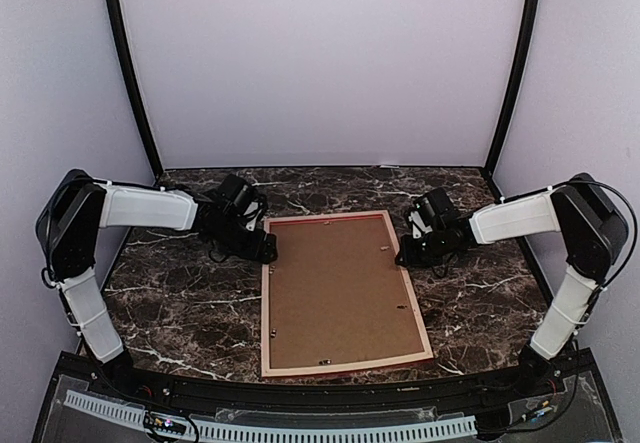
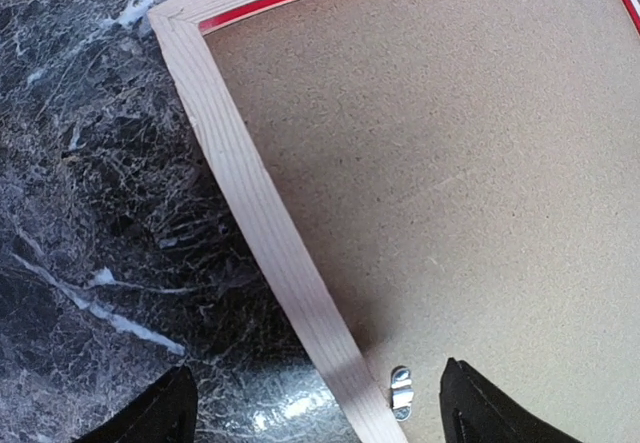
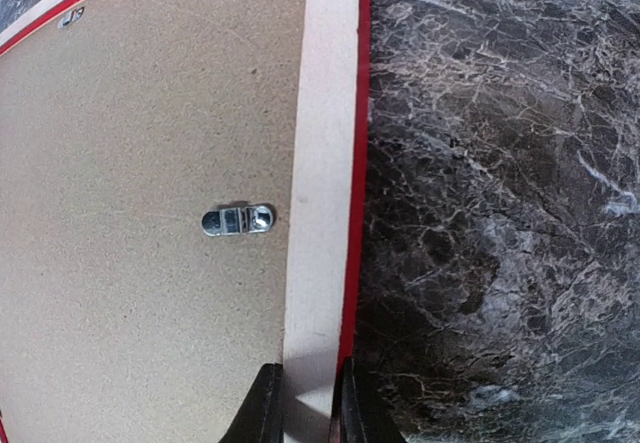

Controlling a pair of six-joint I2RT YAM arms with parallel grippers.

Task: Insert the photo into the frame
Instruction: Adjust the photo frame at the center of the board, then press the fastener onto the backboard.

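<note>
From above, the frame (image 1: pixel 266 303) lies flat on the dark marble table (image 1: pixel 180 303), face down. Its pale wood back is up and a thin line of red shows at its edges. A brown backing board (image 1: pixel 340 293) fills the middle of the frame. I cannot see the photo anywhere. It may be under the board, but I cannot tell. I think the frame lies this way so the back can be opened. The left gripper (image 1: pixel 265 251) is at the frame's far left corner. The right gripper (image 1: pixel 405 258) is at the frame's right rail, near the far end. Pale plain walls (image 1: pixel 320 63) stand behind and beside the frame, with two black posts (image 1: pixel 130 73) in the corners.

From the left wrist, the two black fingers (image 2: pixel 480 413) are wide apart and hold nothing. The frame's left rail runs between them. A small metal clip (image 2: pixel 401 391) sits on the board just inside that rail. I think the hand is open so it can reach the rail or the clip.

From the right wrist, the fingers (image 3: pixel 262 408) are close together, one on each side of the frame's right rail. They look pinched on it, maybe to keep the frame from sliding. Another clip (image 3: pixel 237 220) lies on the board just inside that rail. The table beside the frame is shiny, dark stone with white veins.
</note>
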